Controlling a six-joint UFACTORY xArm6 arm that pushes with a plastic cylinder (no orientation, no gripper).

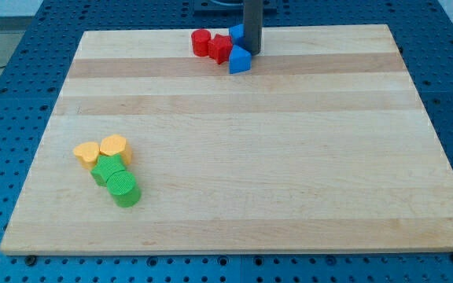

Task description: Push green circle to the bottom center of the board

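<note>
Dark and upright, the rod drops from the view's top; my tip (252, 53) rests beside the blue blocks (239, 60) and red blocks (211, 45); it carries no claw. The green circle (123, 189) lies well apart at lower left, touching another green block (105, 170) below two yellow blocks (101, 149) on the wooden board (289, 157).

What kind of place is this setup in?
Probably a robotics lab bench: a pale wooden board lies on a blue perforated metal table, with small coloured blocks and my tip beside the blue block.
</note>
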